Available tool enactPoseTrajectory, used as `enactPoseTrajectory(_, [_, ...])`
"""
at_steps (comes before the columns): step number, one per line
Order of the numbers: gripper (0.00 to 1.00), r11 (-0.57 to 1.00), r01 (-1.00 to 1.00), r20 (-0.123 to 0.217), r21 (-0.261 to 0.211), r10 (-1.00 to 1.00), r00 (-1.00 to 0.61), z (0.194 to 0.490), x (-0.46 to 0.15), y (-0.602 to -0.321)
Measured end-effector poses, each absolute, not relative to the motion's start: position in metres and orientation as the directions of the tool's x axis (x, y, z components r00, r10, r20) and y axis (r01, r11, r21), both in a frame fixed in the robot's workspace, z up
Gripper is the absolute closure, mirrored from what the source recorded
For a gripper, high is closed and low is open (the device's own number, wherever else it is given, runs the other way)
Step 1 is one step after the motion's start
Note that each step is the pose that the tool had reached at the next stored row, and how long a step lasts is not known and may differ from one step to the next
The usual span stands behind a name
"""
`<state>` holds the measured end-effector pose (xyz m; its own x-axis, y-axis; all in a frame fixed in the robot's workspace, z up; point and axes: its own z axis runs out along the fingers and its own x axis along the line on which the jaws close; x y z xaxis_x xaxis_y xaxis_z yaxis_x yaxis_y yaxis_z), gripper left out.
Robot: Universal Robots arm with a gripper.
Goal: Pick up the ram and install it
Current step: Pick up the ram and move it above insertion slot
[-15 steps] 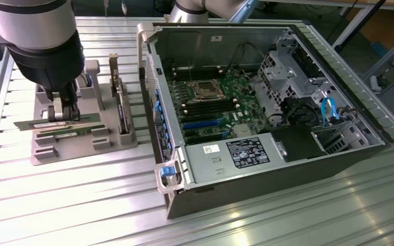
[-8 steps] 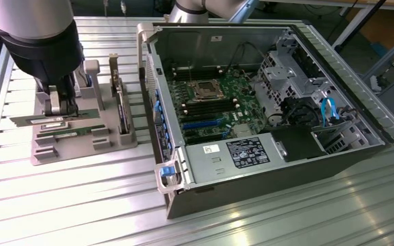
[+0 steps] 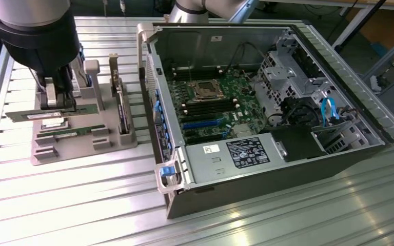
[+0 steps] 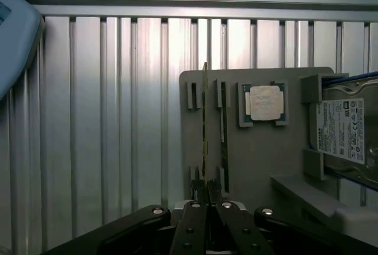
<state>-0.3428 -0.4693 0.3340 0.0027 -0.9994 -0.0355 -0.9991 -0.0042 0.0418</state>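
The ram [image 3: 27, 117] is a thin green stick with a white label, and my gripper [image 3: 59, 108] is shut on it just above the grey parts holder [image 3: 80, 146] at the exterior view's left. The wrist view sees the ram [image 4: 204, 119] edge-on, running away from the gripper [image 4: 207, 199], whose two dark fingers are pinched together around its middle. A second stick [image 4: 223, 131] stands in the holder slot beside it. The open computer case [image 3: 266, 102] lies to the exterior view's right, its motherboard [image 3: 211, 102] with dark memory slots [image 3: 198, 109] exposed.
On the holder sit a silver-topped CPU chip [image 4: 264, 103], a hard drive [image 4: 345, 131] and an upright expansion card [image 3: 120, 110]. The case's raised side wall [image 3: 152, 87] stands between holder and motherboard. Ribbed aluminium table [image 3: 80, 205] surrounds everything.
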Motion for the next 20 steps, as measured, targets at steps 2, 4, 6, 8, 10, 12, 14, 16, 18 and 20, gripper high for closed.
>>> enactPoseTrajectory(2, [0.88,-0.004,-0.999,-0.036,0.042,-0.999,0.003,0.336,-0.343,-0.469])
enactPoseTrajectory(4, [0.88,-0.004,-0.999,-0.036,0.042,-0.999,0.003,0.339,-0.343,-0.469])
enactPoseTrajectory(6, [0.88,-0.004,-0.999,-0.035,0.042,-0.999,0.003,0.341,-0.343,-0.469])
enactPoseTrajectory(8, [0.88,-0.004,-0.999,-0.035,0.042,-0.999,0.003,0.343,-0.343,-0.469])
enactPoseTrajectory(10, [0.88,-0.004,-0.999,-0.035,0.042,-0.999,0.003,0.345,-0.343,-0.469])
enactPoseTrajectory(12, [0.88,-0.004,-0.999,-0.035,0.042,-0.999,0.003,0.349,-0.342,-0.469])
enactPoseTrajectory(14, [0.88,-0.004,-0.999,-0.036,0.042,-0.999,0.003,0.351,-0.342,-0.469])
enactPoseTrajectory(16, [0.88,-0.004,-0.999,-0.035,0.042,-0.999,0.003,0.354,-0.342,-0.469])
enactPoseTrajectory(18, [0.88,-0.004,-0.999,-0.036,0.042,-0.999,0.003,0.356,-0.342,-0.469])
enactPoseTrajectory(20, [0.88,-0.004,-0.999,-0.036,0.042,-0.999,0.003,0.358,-0.342,-0.469])
